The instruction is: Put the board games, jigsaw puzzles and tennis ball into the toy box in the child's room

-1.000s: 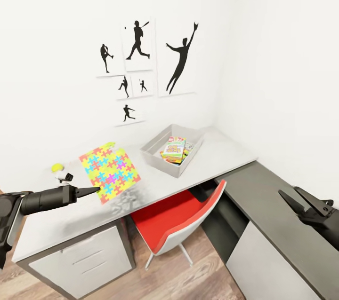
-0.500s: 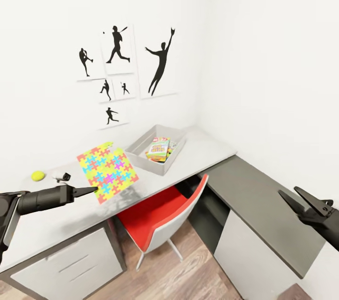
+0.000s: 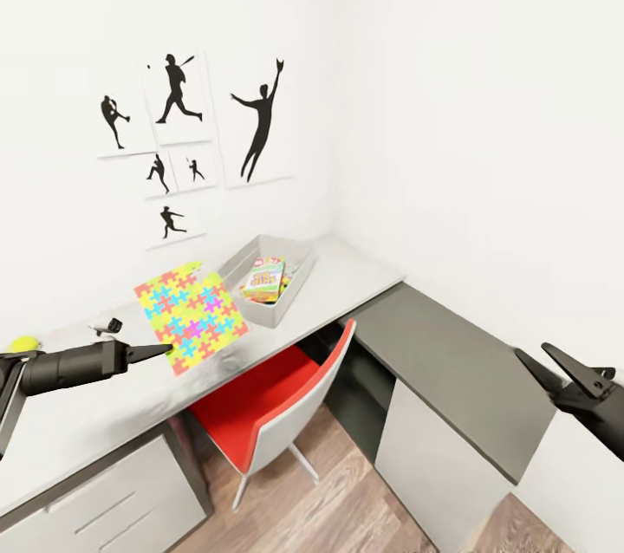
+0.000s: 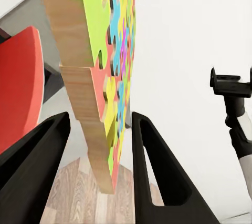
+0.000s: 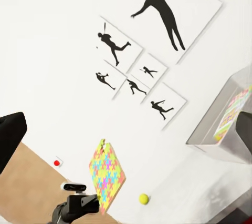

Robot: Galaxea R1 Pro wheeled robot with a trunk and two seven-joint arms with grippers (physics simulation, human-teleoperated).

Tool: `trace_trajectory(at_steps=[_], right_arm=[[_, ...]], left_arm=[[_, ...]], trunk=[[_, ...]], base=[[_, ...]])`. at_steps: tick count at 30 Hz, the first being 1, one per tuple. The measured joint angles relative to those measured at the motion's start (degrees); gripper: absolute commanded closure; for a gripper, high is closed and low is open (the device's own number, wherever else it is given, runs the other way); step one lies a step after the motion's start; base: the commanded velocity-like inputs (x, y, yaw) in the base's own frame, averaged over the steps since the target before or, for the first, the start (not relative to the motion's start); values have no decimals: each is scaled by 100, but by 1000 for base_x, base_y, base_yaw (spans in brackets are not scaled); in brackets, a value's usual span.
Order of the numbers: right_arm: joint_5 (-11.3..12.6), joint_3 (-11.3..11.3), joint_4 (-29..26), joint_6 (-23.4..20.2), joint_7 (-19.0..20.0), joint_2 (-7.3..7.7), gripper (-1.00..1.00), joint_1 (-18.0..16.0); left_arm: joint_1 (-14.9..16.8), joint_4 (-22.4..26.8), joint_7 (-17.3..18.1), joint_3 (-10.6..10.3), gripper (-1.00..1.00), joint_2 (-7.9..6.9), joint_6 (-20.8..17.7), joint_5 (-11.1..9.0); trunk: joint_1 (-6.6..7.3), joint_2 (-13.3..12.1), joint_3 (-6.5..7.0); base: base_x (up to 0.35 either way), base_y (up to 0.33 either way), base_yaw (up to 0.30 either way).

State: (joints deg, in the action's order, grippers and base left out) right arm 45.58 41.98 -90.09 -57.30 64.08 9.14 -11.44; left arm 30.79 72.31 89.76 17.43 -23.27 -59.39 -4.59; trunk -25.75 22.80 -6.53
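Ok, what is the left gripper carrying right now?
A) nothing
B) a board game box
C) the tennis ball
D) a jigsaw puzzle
D: the left gripper pinches a corner of the jigsaw puzzle, held tilted above the table; in the left wrist view the puzzle's edge sits between the fingers.

L-shaped table (image 3: pixel 347 289): light grey top runs along the far wall, white drawers under its left end; dark grey top (image 3: pixel 451 362) joins it at the right and comes nearer. Toy box (image 3: pixel 232 276) sits on the light top toward the far corner, colourful game boxes (image 3: pixel 263 279) lying inside. Tennis ball (image 3: pixel 23 344) rests on the light top at the far left. Small dark-and-white object (image 3: pixel 107 326) near it, too small to identify.
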Motion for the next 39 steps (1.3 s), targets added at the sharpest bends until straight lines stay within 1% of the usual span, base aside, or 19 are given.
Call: trace_trajectory(at_steps=[2, 6, 11, 14, 18, 23, 26, 34, 39], right_arm=[[0, -5, 0, 8, 0, -5, -100, 0], [-8, 3, -1, 13, 9, -98, -100, 0], [-15, 25, -29, 14, 14, -193, -100, -4], [-17, 22, -39, 14, 14, -213, -100, -3], [-18, 31, -35, 13, 18, -219, -100, -3], [-17, 36, -27, 13, 18, -219, -100, -3], [-18, 32, -24, 13, 18, -218, -100, -5], [-17, 22, -16, 14, 11, -220, -100, 0], [-18, 24, -10, 14, 10, -220, -100, 0]], left_arm=[[2, 0, 0, 3, 100, -4, 0, 0], [-1, 0, 0, 5, 100, -8, 0, 0], [-8, 2, -1, 5, 100, -9, 0, -2], [-20, 2, -1, 6, 100, -10, 0, -9], [-31, 3, -1, 21, 100, -10, 0, -12], [-35, 3, -1, 168, 100, -8, 0, -12], [-35, 5, -1, 205, 100, -9, 0, -11], [-33, 30, 0, 216, 100, -4, 0, -8], [-36, 51, 0, 216, 100, -8, 0, -7]], trunk=[[0, 0, 12], [0, 0, 37], [0, 0, 51], [0, 0, 69], [2, 1, 102], [3, 1, 145], [4, 1, 171], [3, 0, 244], [1, 0, 288]], base=[[0, 0, -223], [0, 0, -167], [0, 0, -27], [13, 0, 102], [189, 0, 154], [302, 0, 156], [326, 0, 85], [312, 59, -112], [166, 75, -179]])
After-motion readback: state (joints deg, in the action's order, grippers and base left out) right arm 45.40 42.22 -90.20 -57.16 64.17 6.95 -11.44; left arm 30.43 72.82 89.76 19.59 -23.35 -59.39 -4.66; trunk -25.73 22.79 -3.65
